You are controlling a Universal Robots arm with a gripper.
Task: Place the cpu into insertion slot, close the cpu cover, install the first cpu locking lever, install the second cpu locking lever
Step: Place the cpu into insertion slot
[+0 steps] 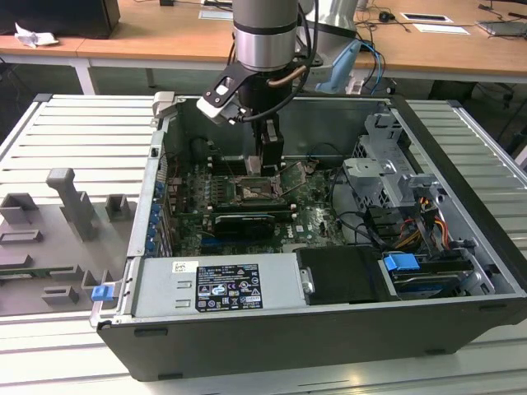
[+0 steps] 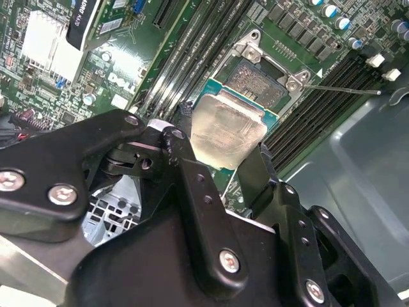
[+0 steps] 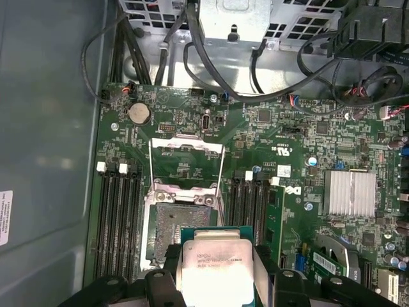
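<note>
Silvery-grey cpu (image 3: 216,265), one item, clamped by its edges in the black pincer (image 2: 220,147). It hangs close above the motherboard (image 3: 287,134), beside the insertion slot (image 3: 176,224), and is not yet seated. The cpu cover (image 3: 185,141) is swung open and the slot is bare. Step in hand: placing the chip. Judged need: square alignment over the socket and a level, gentle descent.

Wooden desks (image 1: 148,33) behind — ribbed grey worktable (image 1: 82,132), seemingly metal.
</note>
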